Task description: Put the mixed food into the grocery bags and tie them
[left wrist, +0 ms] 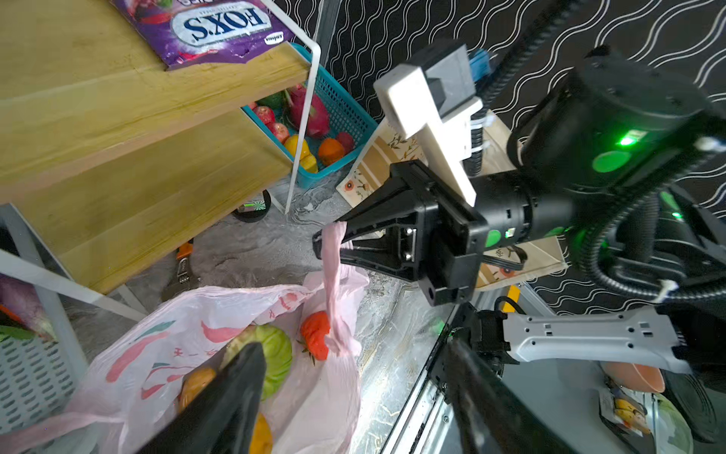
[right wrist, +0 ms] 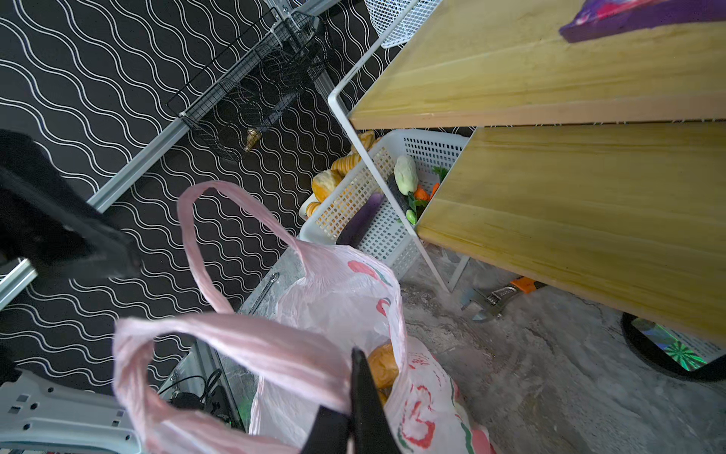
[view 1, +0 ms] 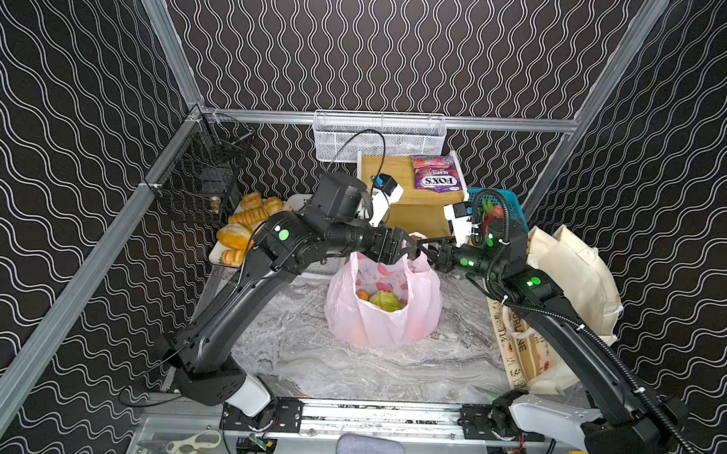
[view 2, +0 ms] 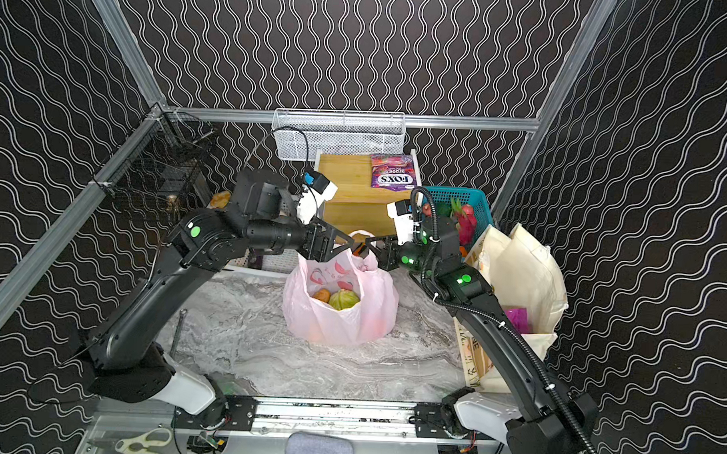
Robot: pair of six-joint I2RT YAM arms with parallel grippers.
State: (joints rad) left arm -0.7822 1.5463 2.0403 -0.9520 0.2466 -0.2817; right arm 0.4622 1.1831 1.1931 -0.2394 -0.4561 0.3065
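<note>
Where my two forearms meet over the middle of the tabletop [view 1: 307, 359], the stock stands thus.

1. My left arm: rises from the near rail, elbow thrown out to the left, forearm level and pointing right.
2. My left pincer [view 1: 420, 247]: jaws spread wide, holding nothing, just above the bag's mouth and almost tip to tip with its partner.
3. My right arm: the mirror pose, elbow out to the right, forearm level and pointing left.
4. My right pincer [left wrist: 322, 245]: jaws pressed together on one loop handle [left wrist: 333, 275] of the pink plastic bag [view 1: 417, 309]. The handle is stretched from the tips down to the bag.
5. The pink plastic bag: upright at the tabletop's centre, mouth open. Its second loop handle [right wrist: 192, 236] is free and stands up by itself.
6. Inside the bag: green cabbage [view 1: 386, 300], red tomato-like vegetable [left wrist: 314, 334], and an orange-brown vegetable [view 1: 362, 295] beside the cabbage.
7. The purple FOX'S packet [view 1: 436, 178]: flat on the top board of the wooden shelf [view 1: 386, 174], behind the bag.
8. The cream canvas tote [view 1: 572, 277]: at the tabletop's right edge, beyond my right forearm. A purple thing [view 2: 516, 318] shows in its opening; I cannot tell what it is.
</note>
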